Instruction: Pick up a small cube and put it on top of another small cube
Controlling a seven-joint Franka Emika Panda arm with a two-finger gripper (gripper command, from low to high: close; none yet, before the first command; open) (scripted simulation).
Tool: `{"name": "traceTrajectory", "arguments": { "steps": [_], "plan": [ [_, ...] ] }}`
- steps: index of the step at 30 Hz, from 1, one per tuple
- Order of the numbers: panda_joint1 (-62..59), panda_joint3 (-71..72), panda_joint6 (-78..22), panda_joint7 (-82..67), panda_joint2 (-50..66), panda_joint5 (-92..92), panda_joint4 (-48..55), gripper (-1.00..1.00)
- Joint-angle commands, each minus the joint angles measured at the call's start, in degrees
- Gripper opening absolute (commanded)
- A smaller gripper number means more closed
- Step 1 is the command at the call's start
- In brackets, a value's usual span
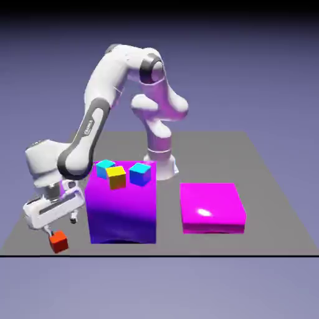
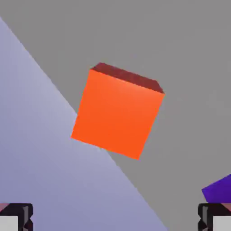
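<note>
The red-orange cube (image 1: 58,242) sits at the tabletop's (image 1: 274,240) front edge, near its front corner on the exterior view's left. In the hand view it overlaps the line of that edge, with gray tabletop on one side and the blue-violet backdrop on the other. The cube has no long axis, its sides looking about equal. It is turned out of line with the front edge: in the exterior view its top slants, and in the hand view its bright face is rotated, with one darker side showing along the top.

The end effector (image 1: 61,227) is open, its two fingertips wide apart with nothing between them. It is at the cube, one finger just beside it in the exterior view; whether they touch cannot be told.

No container shows. A large purple block (image 1: 123,212) stands to the exterior view's right of the red-orange cube, near the front edge. On its top lie a yellow cube (image 1: 116,178), nearer its front, a cyan cube (image 1: 105,168) toward one back corner and a blue cube (image 1: 140,174) toward the other side. A low magenta block (image 1: 212,205) lies farther to the exterior view's right, apart from the purple one.
</note>
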Motion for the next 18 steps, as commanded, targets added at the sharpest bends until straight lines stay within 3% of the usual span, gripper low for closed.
{"name": "traceTrajectory", "arguments": {
  "steps": [1, 8, 9, 14, 18],
  "plan": [
    [-1.11, -0.52, 0.57, 2.49, 0.6, 1.32, 0.02, 0.0],
    [-3.18, 3.38, 5.62, -0.52, 9.81, 7.17, 4.23, 0.0],
    [-3.18, 3.38, 5.62, -0.52, 9.81, 7.17, 4.23, -1.0],
    [-1.64, -0.56, 1.26, 2.9, 1.52, 2.21, 0.36, -1.0],
    [-3.7, 1.38, -4.31, -4.37, -5.63, -4.42, -0.87, -1.0]
  ]
}}
